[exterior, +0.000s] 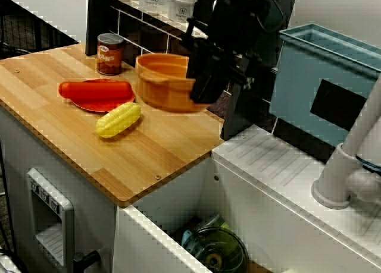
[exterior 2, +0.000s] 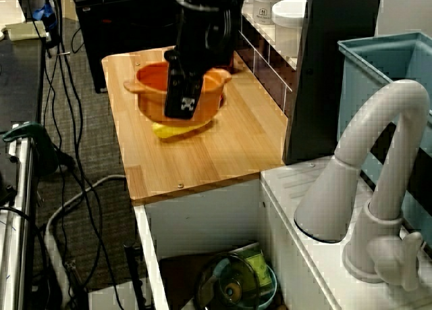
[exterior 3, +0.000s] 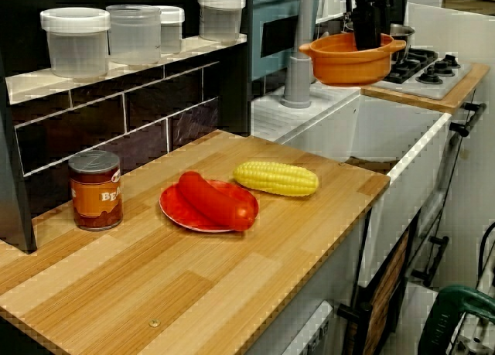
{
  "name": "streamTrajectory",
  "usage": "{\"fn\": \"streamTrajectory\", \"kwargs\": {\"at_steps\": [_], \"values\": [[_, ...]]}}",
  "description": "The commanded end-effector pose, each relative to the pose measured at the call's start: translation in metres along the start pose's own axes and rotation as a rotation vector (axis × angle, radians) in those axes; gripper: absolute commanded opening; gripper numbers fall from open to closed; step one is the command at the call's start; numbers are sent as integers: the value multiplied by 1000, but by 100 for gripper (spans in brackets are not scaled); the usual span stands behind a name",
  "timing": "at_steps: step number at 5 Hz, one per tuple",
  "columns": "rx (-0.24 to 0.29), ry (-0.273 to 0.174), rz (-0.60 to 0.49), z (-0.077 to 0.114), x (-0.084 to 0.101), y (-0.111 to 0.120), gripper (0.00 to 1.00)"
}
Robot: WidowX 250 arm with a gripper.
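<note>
Gripper [exterior: 203,94] is clamped on the rim of the orange pot [exterior: 162,82], which hangs level, lifted off the wooden counter [exterior: 149,160]. Just beside and under it lie a corn cob [exterior: 118,119] and a red sausage [exterior: 95,91] on a plate [exterior: 95,106]. A soup can [exterior: 109,54] stands behind them.

pot [exterior: 159,87]: smooth plastic, slight sheen
bench [exterior: 149,157]: matt wood, visible grain
corn [exterior: 118,119]: bumpy plastic, dull sheen
sausage [exterior: 95,91]: glossy smooth plastic
can [exterior 3: 95,190]: metal lid, paper label
jars [exterior 3: 76,42]: clear plastic, matt lids
</note>
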State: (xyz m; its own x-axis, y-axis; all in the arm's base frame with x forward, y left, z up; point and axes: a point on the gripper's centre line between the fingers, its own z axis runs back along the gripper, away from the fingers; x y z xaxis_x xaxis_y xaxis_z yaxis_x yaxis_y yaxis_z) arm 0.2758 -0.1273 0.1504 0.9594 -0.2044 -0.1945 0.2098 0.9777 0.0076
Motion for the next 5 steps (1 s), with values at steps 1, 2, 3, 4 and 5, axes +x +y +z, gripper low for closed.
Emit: {"fn": "streamTrajectory", "kwargs": {"at_steps": [1, 2, 3, 4, 5], "values": [[5, -30, -20, -2, -4, -15, 0], [5, -26, -22, -3, -3, -19, 0], [-8, -1, -23, -3, 1, -23, 0], [-11, 13, -25, -7, 1, -27, 0], [-1, 18, -24, -15, 3, -31, 0]]}}
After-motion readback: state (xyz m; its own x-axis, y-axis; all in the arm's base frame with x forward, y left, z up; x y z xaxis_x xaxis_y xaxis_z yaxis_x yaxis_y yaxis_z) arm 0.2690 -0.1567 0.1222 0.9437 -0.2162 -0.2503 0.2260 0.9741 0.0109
